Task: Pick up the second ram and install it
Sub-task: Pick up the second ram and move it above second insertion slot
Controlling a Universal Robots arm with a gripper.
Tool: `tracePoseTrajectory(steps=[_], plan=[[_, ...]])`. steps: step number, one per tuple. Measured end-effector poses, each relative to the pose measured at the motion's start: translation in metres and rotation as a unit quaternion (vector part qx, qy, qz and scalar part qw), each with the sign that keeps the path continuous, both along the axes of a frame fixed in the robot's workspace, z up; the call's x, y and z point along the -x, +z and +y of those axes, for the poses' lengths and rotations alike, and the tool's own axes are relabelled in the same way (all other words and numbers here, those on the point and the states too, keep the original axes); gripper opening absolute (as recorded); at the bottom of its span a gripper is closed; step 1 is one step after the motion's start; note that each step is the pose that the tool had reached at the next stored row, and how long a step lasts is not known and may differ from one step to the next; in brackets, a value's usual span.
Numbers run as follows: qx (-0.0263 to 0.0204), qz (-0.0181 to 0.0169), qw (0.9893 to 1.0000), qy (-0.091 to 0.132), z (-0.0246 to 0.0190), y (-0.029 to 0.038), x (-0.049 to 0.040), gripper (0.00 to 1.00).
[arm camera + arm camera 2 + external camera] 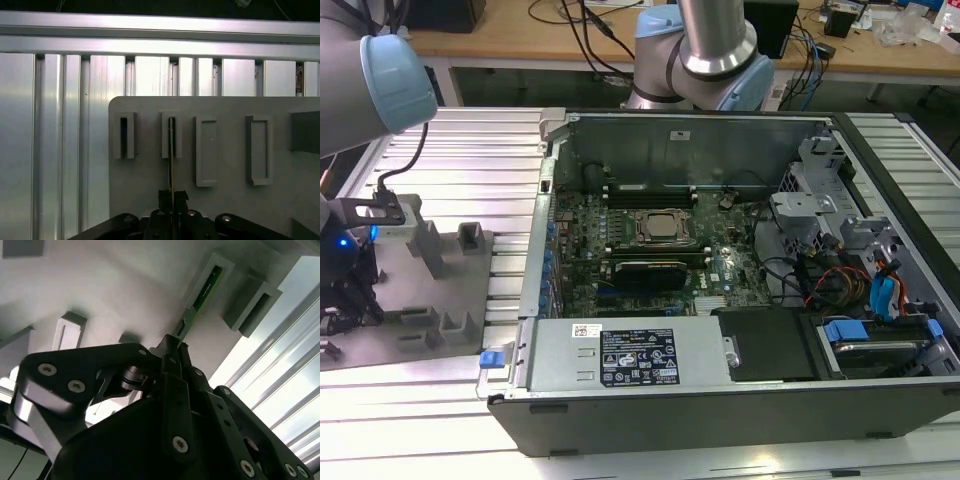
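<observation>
As gripper (176, 346) pinches second ram (204, 289), end in gray holder (125, 285).

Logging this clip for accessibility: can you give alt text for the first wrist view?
The gripper is shut on the second ram, a thin stick seen edge-on, whose far end sits in a narrow slot of a grey fixture plate. The plate lies on a ribbed aluminium table.

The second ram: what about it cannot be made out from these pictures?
The second ram: second wrist view, its near end is hidden inside the gripper, shut on it.
Its chips: the first wrist view sees the second ram edge-on.
Memory slots: exterior view, too small to tell which are filled.
</observation>
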State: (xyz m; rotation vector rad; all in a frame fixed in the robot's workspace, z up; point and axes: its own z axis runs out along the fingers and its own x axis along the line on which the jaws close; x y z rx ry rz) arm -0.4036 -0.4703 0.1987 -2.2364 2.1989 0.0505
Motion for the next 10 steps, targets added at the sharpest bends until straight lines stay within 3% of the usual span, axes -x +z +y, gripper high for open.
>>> tracePoseTrajectory(steps=[1,10], plan=[[0.0000,0.0000,1.0000,0.000,0.0000,0.0000,0.0000,0.14],[-0.0003,0.0000,1.0000,0.000,0.0000,0.0000,0.0000,0.14]])
